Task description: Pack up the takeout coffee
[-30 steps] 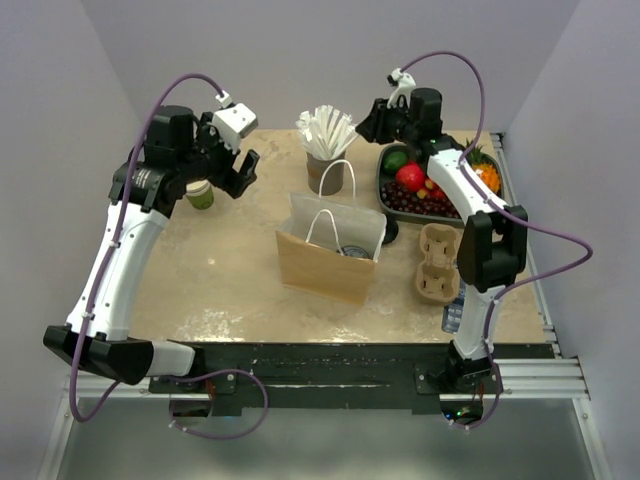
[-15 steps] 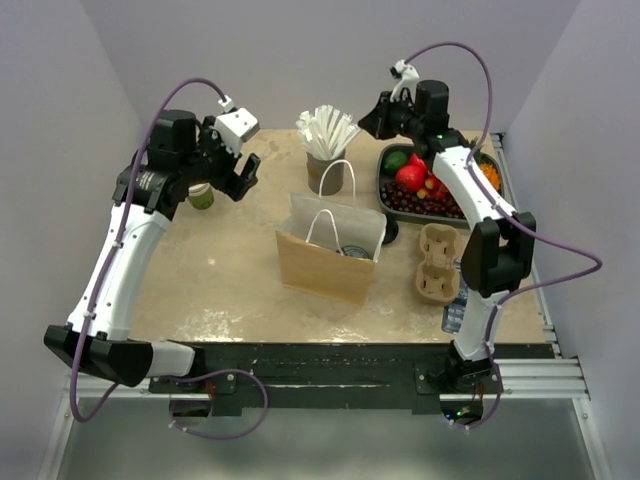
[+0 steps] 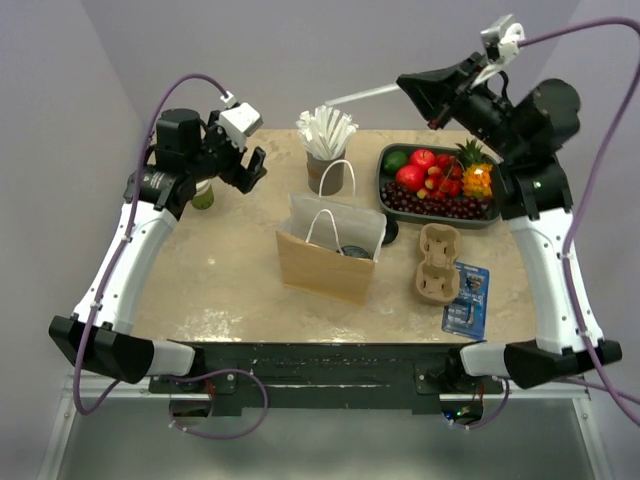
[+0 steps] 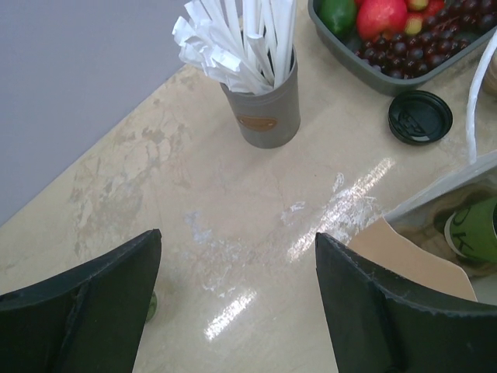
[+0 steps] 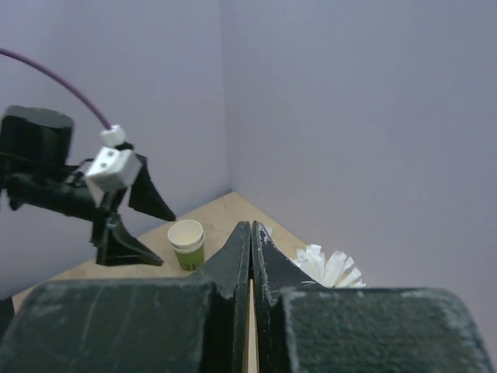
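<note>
One takeout coffee cup (image 3: pixel 203 194), green with a cream band and no lid, stands at the back left, half hidden behind my left arm; it also shows in the right wrist view (image 5: pixel 186 244). My left gripper (image 3: pixel 247 172) hangs open just right of it over bare table (image 4: pixel 238 233). Another green cup (image 4: pixel 474 231) sits inside the brown paper bag (image 3: pixel 325 265). A loose black lid (image 4: pixel 420 116) lies beside the bag. My right gripper (image 3: pixel 400 84) is raised high at the back, shut on a white straw (image 3: pixel 360 95); its jaws (image 5: pixel 251 225) are pressed together.
A grey cup of white straws (image 3: pixel 325 172) stands behind the bag. A grey tray (image 3: pixel 381 180) of fruit is at the back right. A cardboard cup carrier (image 3: pixel 437 262) and a blue packet (image 3: pixel 468 298) lie at the right front. Walls close in behind and on both sides.
My right gripper has shut and its arm has swung up and to the right, away from the straw cup, drawing out a straw. My left gripper edged slightly right, still open.
</note>
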